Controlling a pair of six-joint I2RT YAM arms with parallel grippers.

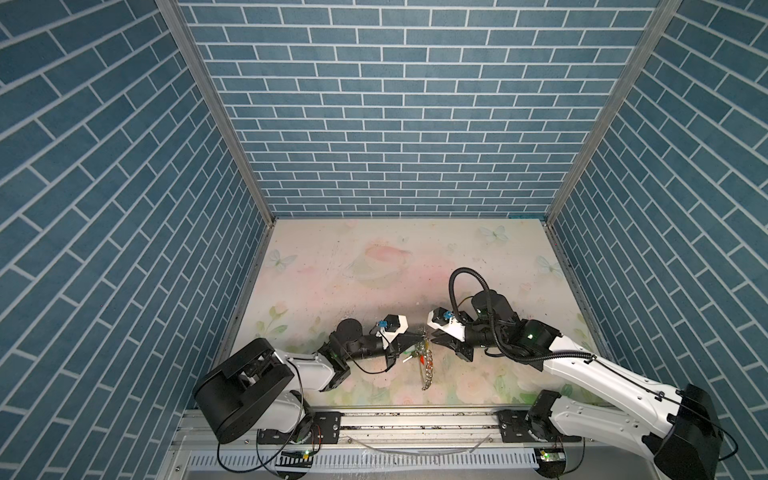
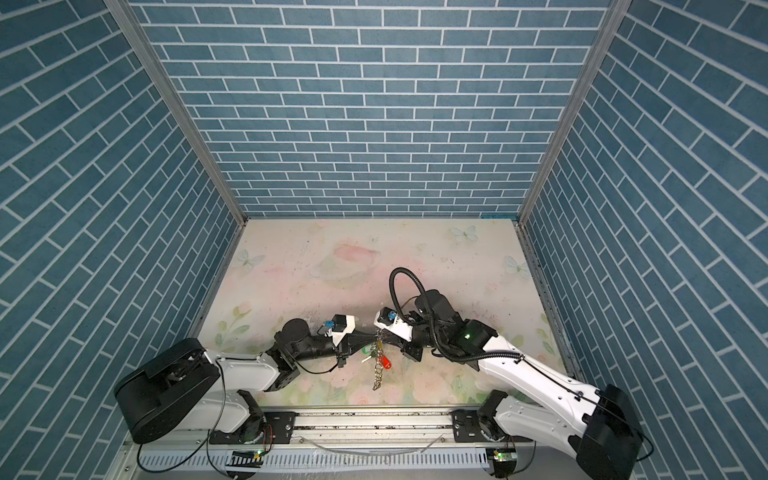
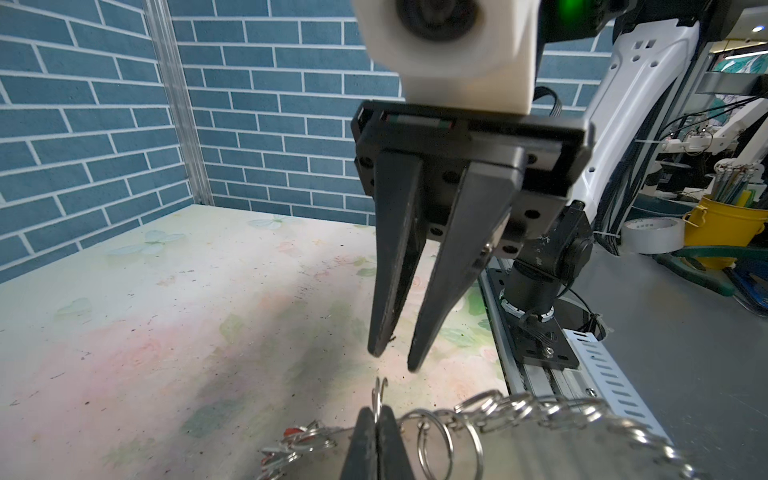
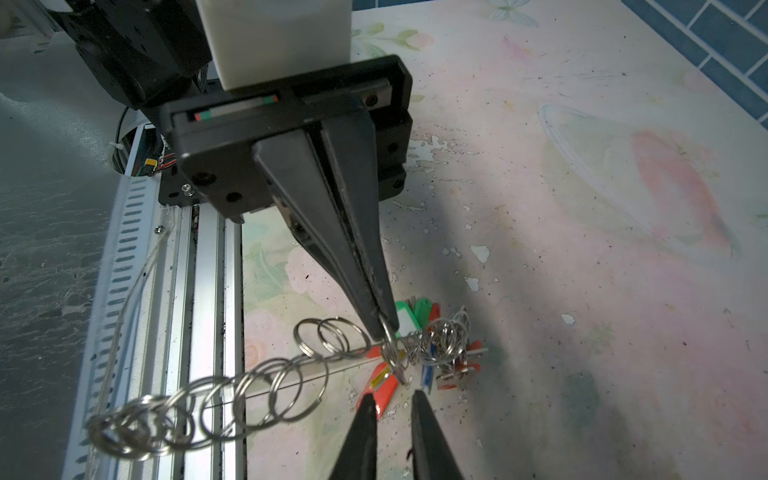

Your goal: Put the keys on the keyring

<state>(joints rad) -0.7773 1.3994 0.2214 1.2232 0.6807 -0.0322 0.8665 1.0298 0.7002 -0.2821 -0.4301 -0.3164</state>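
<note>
Near the front edge of the surface, I am pinching one wire ring of the keyring in my fully closed left hand. That is presenting it to my right hand, which is slightly parted and empty. The yellow-tagged key is hanging among the other tags just beneath.

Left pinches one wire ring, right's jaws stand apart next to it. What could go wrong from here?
1. The left gripper holds the keyring by one thin wire ring at its very fingertips; it may slip or twist out.
2. The right gripper, slightly open and empty, sits close to the ring cluster; a finger could snag a ring when it moves.
3. The yellow tag hangs among red tags; whether it is fully threaded is unclear, so it might drop off.
</note>
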